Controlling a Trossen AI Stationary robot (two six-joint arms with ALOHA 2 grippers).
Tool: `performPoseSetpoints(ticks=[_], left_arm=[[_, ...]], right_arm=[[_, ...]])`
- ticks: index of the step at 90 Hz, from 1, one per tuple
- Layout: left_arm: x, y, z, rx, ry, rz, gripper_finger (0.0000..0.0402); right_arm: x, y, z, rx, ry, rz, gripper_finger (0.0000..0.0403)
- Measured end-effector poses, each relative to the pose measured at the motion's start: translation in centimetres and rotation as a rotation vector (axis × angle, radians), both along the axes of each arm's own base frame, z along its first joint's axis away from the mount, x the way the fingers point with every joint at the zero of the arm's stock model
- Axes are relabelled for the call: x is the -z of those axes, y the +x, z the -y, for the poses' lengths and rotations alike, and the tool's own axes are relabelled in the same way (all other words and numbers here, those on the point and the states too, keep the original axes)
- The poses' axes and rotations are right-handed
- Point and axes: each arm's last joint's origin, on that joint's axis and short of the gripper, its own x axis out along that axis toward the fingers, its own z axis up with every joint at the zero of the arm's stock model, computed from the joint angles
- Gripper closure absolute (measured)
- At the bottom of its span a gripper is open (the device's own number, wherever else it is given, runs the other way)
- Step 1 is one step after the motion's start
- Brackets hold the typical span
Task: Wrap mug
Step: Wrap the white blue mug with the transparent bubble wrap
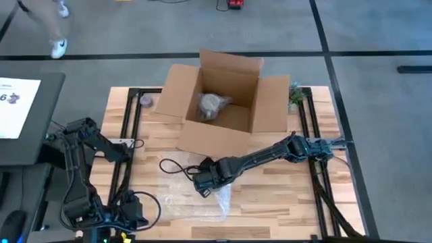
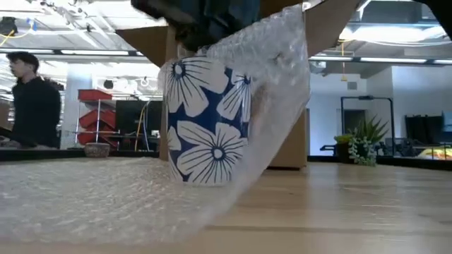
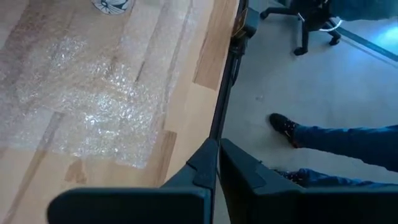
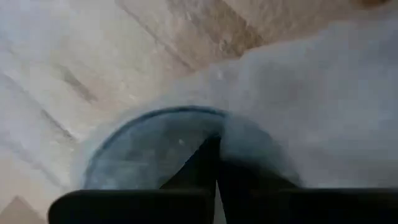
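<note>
Right gripper in the high view reaches across the desk from the right edge and sits over the mug, just in front of the open cardboard box; the mug itself is hidden under it there. A sheet of bubble wrap spreads on the near side of the box, below the gripper. The left gripper waits folded back at the desk's left edge, well apart from the box.

From the low view, the mug, blue with white flowers, stands upright on the bubble wrap in front of the box. One flap of wrap is lifted from the dark gripper above, draped over the rim and down one side of the mug. A person stands in the room beyond.

Through the left wrist view, the left gripper's fingers are pressed together, grasping nothing, with wrap lying flat on the desk and the mug at the far edge.

Looking down the right wrist view, the right gripper's fingers are clenched over the mug's mouth, apparently pinching the wrap; I judge it grasps the sheet.

This looks like the first fold, only one side covered. Next likely calls for tucking the flap into the mouth, then rolling the mug along the sheet.
</note>
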Motion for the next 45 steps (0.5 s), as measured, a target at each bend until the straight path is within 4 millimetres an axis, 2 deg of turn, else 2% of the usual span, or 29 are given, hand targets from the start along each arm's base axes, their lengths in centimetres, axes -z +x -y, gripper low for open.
performPoseSetpoints(ticks=[13,20,29,45], left_arm=[[0.0,0.0,0.0,0.0,-0.001,0.001,0.0402],[0.0,0.0,0.0,0.0,-0.001,0.001,0.0402],[0.0,0.0,0.0,0.0,-0.002,0.001,0.0402],[0.0,0.0,0.0,-0.001,-0.002,0.001,0.0402]], right_arm=[[0.4,0.0,-0.2,-0.04,0.036,-0.009,0.0403],[-0.2,-0.2,-0.2,-0.047,0.046,-0.017,0.0403],[-2.1,-0.2,-0.2,-0.071,0.054,-0.003,0.0403],[-6.5,-0.3,-0.3,-0.104,0.079,0.068,0.0403]])
